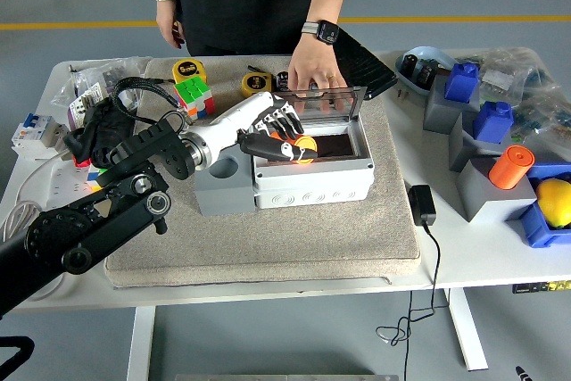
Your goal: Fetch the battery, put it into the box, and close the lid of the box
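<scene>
Now the battery is in the box, lid held up for me.

My left hand [278, 136] reaches in from the left over the near-left corner of the grey box [312, 180], fingers close to the orange battery [300, 151], which sits just inside the opening, already released. A person's hand [310, 73] at the far side props the clear lid [332, 102] upright, keeping it clear. Closing it remains. I see no right hand above the bench [446, 247].

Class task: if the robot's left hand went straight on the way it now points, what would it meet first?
Probably the orange battery just past the left hand, inside the open box; depth is unclear.
</scene>
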Tool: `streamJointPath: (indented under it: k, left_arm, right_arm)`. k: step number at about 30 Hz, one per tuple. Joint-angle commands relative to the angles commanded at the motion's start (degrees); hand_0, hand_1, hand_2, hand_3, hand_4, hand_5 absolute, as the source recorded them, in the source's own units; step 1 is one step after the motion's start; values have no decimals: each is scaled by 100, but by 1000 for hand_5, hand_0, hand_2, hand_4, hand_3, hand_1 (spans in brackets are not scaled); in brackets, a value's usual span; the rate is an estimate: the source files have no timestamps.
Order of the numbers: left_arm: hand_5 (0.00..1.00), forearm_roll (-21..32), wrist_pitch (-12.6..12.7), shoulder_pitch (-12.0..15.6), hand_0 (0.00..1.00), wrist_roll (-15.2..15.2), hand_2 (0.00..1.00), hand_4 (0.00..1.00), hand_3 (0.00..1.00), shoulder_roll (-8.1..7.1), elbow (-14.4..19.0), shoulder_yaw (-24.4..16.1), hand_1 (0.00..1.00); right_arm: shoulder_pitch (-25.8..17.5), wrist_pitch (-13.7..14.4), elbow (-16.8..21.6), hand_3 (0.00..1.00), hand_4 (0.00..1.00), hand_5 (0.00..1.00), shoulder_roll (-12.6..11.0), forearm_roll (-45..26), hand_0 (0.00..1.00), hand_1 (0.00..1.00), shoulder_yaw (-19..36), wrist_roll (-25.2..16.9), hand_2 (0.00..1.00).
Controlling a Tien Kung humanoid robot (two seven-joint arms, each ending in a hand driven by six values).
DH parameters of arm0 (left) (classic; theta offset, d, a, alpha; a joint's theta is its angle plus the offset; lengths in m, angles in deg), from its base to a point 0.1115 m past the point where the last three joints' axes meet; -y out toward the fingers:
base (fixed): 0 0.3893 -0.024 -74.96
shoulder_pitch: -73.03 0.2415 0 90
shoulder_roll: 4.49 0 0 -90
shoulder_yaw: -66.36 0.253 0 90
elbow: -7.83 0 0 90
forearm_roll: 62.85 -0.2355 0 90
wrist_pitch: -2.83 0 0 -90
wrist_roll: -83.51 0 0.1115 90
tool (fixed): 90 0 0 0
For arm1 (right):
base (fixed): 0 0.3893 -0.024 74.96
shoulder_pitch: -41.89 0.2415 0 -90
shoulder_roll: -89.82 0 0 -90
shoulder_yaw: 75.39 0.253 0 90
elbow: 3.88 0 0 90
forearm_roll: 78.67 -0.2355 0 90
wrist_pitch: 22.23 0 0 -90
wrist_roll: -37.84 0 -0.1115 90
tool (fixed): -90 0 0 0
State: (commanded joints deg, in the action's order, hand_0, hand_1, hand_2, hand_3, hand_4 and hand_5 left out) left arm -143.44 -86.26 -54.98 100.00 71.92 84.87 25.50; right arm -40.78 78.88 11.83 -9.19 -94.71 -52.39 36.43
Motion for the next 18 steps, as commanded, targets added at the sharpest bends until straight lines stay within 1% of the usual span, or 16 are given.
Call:
streamJointPath:
  k: [4,7,10,13,15,16,17,18]
  left_arm:
    - [394,14,1,-3,310,-13,509,985,505,38,-25,89,511]
    - [393,55,14,-58,311,-35,508,986,504,101,-72,182,508]
    - [393,127,26,-117,311,-69,508,986,504,249,-137,240,508]
    - [391,228,82,-187,312,-127,511,986,506,438,-208,224,511]
    - [391,262,127,-235,312,-171,511,986,506,514,-245,214,511]
    - [391,329,217,-287,312,-272,511,986,506,572,-281,200,511]
    - [389,354,279,-318,373,-356,551,984,540,606,-301,181,580]
    - [389,387,347,-349,373,-451,551,984,540,633,-316,158,580]
  right_arm:
    - [-4,-1,11,598,998,608,-1,18,726,666,4,-4,653]
    - [-5,-9,9,599,998,608,-3,-5,727,666,-18,4,653]
    - [-4,-16,6,599,998,608,-2,-30,727,666,-37,11,653]
    - [2,-11,11,599,998,608,-3,-26,727,665,-29,10,653]
    - [7,-8,14,599,998,608,-4,-23,727,665,-31,9,653]
    - [12,-2,18,599,998,608,-5,-13,727,665,-24,4,653]
    - [15,0,22,599,998,609,-6,-6,727,666,-21,1,653]
    - [17,2,26,599,998,609,-6,-1,727,666,-20,-2,653]
